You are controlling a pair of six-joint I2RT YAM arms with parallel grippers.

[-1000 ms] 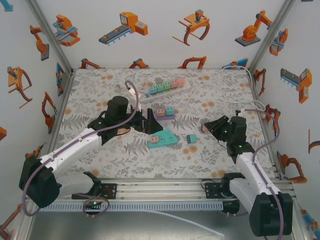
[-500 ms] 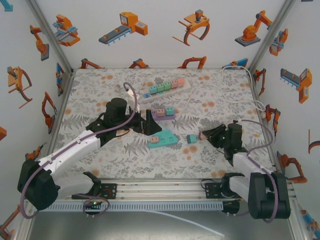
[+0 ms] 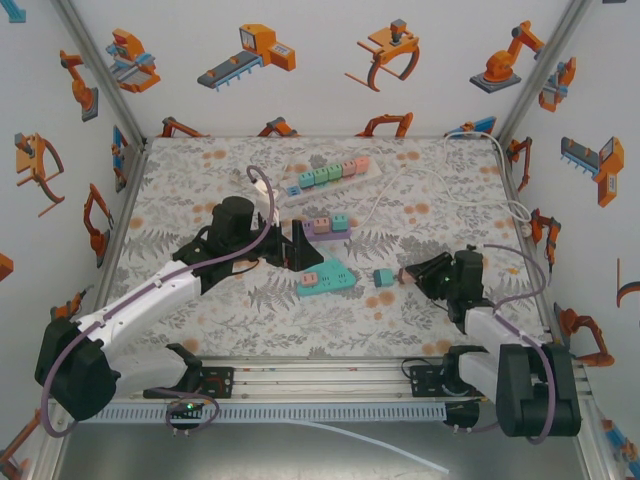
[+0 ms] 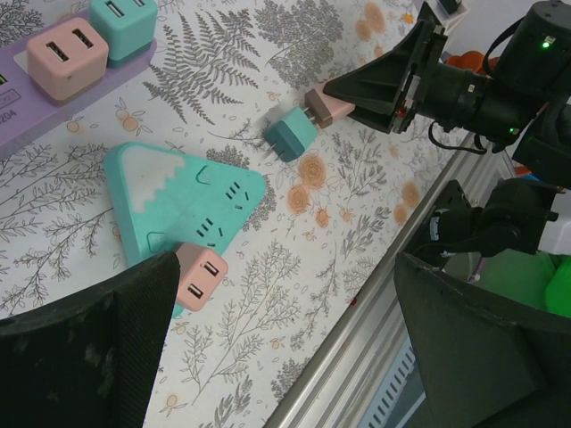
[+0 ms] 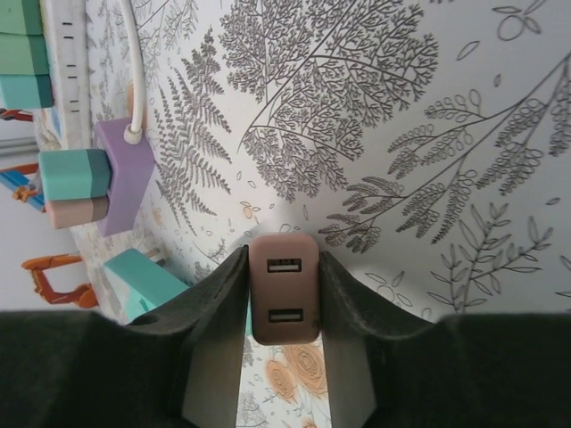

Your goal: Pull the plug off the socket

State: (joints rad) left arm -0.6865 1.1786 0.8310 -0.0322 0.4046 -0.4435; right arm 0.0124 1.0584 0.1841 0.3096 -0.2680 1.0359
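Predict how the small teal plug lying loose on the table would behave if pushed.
The teal plug is boxy with flat faces, so it would probably slide, not roll. It looks like small hard plastic: likely light and stiff. Lying low on the table, it seems unlikely to tip.

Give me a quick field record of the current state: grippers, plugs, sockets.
left gripper: open, holding nothing, above the teal socket block
right gripper: opening around a brown-pink plug, low over the table
teal socket block: flat on the table, pink plug at its edge, apparently seated
loose teal plug: on the table, between block and right gripper
purple strip: one pink and one teal plug seated
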